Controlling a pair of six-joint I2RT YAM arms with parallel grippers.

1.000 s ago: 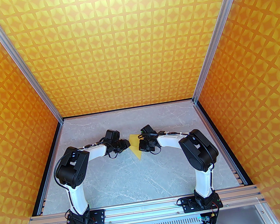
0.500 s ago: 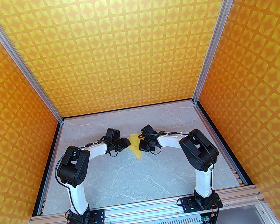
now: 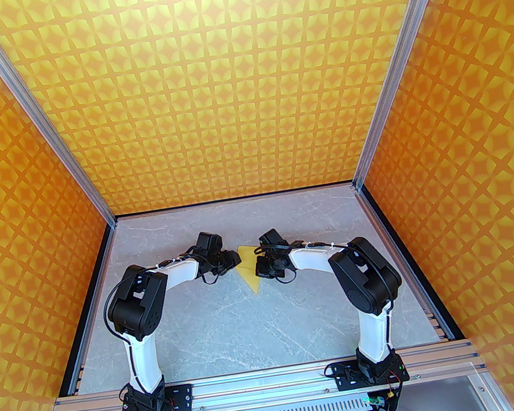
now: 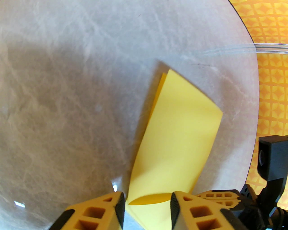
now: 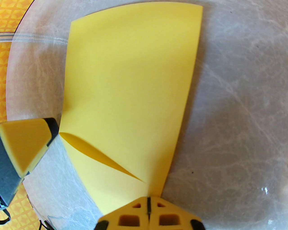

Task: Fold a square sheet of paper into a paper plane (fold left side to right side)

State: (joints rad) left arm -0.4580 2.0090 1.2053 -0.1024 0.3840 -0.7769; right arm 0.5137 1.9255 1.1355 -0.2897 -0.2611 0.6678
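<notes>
- The sheet of paper (image 3: 248,267) lies near the middle of the table (image 3: 208,329), a little toward 12 o'clock, between the two claws.
- The left claw (image 3: 232,259) sits at the paper's 9 o'clock and the right claw (image 3: 260,268) at its 3 o'clock.
- Progress, my reading: the paper is no longer a flat square. It is doubled over, tapering to a point at 6 o'clock with a broad edge at 12.
- The fold looks unset. The upper layer gapes, showing a dark slit between the layers.
- Left to do, I judge: press that flap flat, crease it, then make the later folds. There is no finished dart with a ridge yet.
- Left claw: the jaws are part-way apart, and the paper's near end lies in the gap. I cannot tell whether the pads pinch it.
- Right claw: the jaws are closed tight together, with the tips on the paper's narrow corner. I cannot tell whether they pinch or only press.
- The top view gives the overall layout and the outline of the paper. The claw tips are too small there to judge.
- The left wrist view shows a second layer peeking out along the paper's far left edge, and the curled lip between the jaws.
- The right wrist view shows the slit running from the left claw's finger (image 5: 27,139) toward the right claw's tips, which the top view misses.
</notes>
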